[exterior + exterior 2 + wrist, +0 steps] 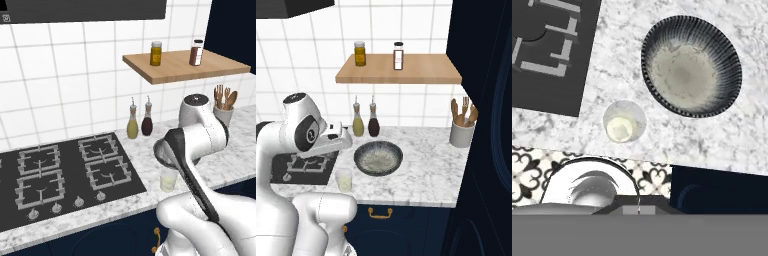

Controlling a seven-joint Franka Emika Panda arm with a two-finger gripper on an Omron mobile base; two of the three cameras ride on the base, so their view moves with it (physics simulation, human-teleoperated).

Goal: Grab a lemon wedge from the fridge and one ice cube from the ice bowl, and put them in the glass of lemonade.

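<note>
Nearest to me, the small clear tumbler of pale yellow lemonade (pixel 624 121) is standing by the front edge of the white marbled surface (pixel 637 60), just beside the black gas hob (pixel 60 172). Seen from straight above, it is showing only liquid; no wedge or cube can be made out. Beside it, the wide shallow bowl with a dark ribbed rim and pale speckled inside (pixel 691 66) is sitting apart from the glass, and I cannot tell whether ice is lying in it. The pincer is hovering closed over both, gripping nothing visible. Judgement: neither item is delivered, so the fridge trip and the ice pick are both left. Two slim oil bottles (pixel 366 122) are standing against the tiled wall, a pale crock of wooden utensils (pixel 462 131) to the right, and two jars on the wooden shelf (pixel 401 70). None is crowding the glass.
</note>
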